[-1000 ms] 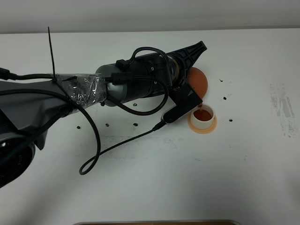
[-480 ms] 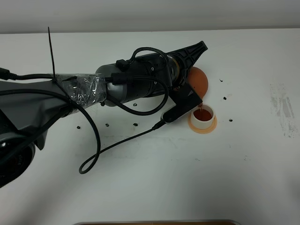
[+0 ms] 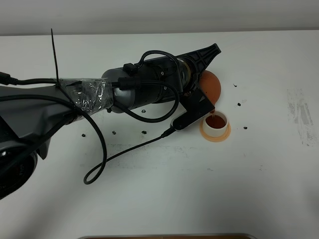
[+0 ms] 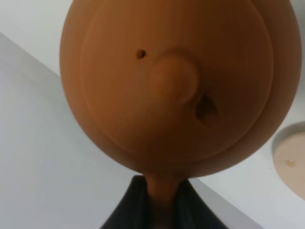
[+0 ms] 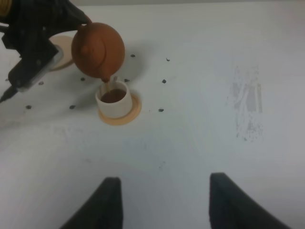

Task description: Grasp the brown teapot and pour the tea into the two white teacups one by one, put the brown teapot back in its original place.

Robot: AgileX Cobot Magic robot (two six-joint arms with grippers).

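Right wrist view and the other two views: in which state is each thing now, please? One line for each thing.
brown teapot: lifted, tilted, pouring from its spout.
white teacup: upright on its orange coaster, partly filled with tea.
cream saucer: bare, no teapot on it.
left gripper: shut on the teapot's handle.
right gripper: open, holding nothing.

brown teapot [image 4: 167, 86]: matt smooth clay | white teacup [image 5: 112, 109]: smooth ceramic | table [image 3: 199, 189]: matt white, scuffed
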